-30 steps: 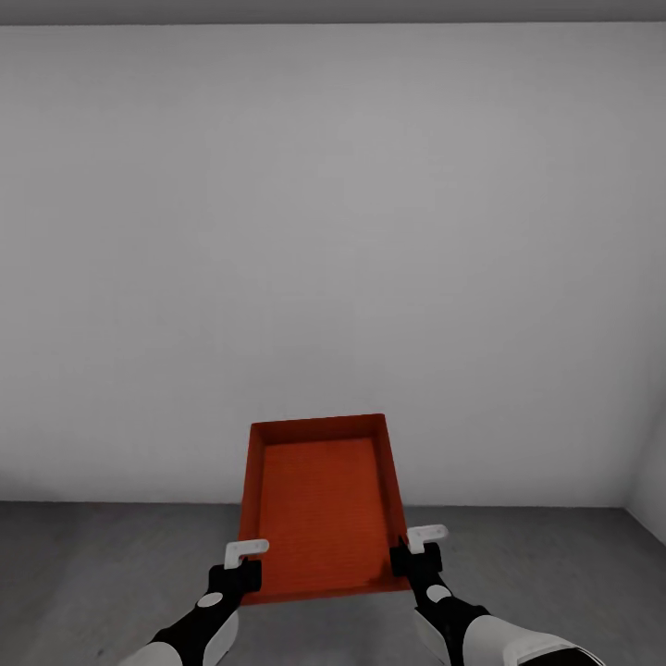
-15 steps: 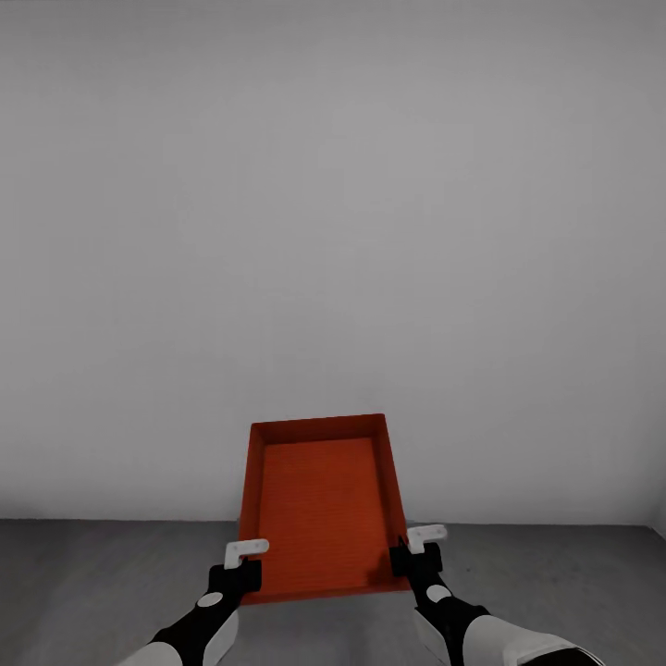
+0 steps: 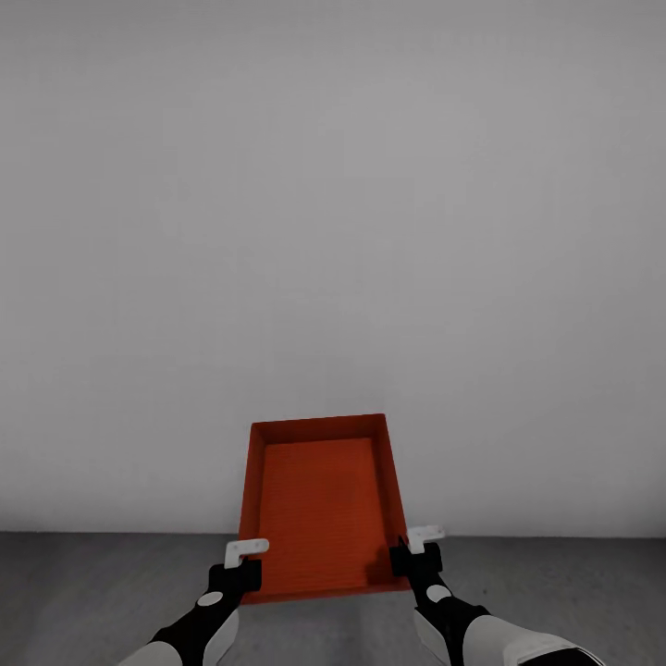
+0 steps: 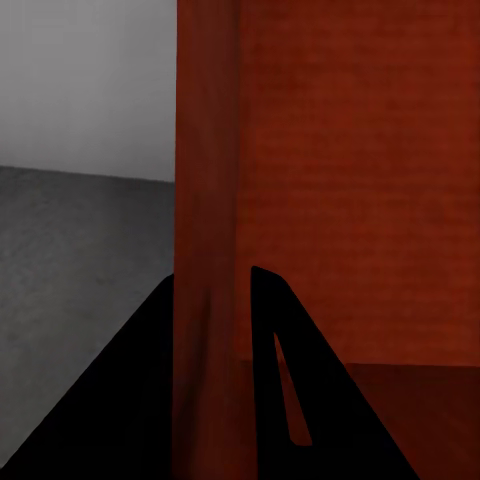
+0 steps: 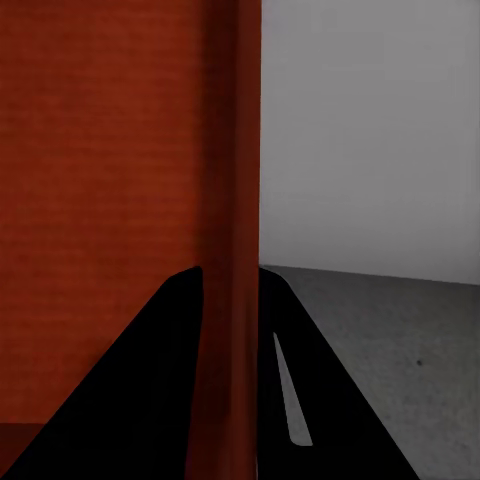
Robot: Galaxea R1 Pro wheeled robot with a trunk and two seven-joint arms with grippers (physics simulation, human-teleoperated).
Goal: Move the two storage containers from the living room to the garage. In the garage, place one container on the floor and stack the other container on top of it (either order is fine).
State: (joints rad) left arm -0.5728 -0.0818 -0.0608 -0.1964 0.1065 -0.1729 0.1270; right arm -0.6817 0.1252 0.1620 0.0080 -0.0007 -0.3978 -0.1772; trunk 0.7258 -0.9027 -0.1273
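Observation:
One orange-red storage container hangs in front of me above the dark grey garage floor, its open top facing me. My left gripper is shut on the container's left wall near the front corner. My right gripper is shut on the right wall. In the left wrist view the black fingers of the left gripper straddle the orange wall. The right wrist view has the right gripper clamped the same way on the other wall, with the container's inside beside it.
A plain white wall stands straight ahead and meets the concrete floor just beyond the container. Bare floor lies to either side of the held container.
The whole picture has shifted: the line between wall and floor sits lower, and the ceiling strip and right-hand wall corner have left the view. Container and both grippers hold the same pose.

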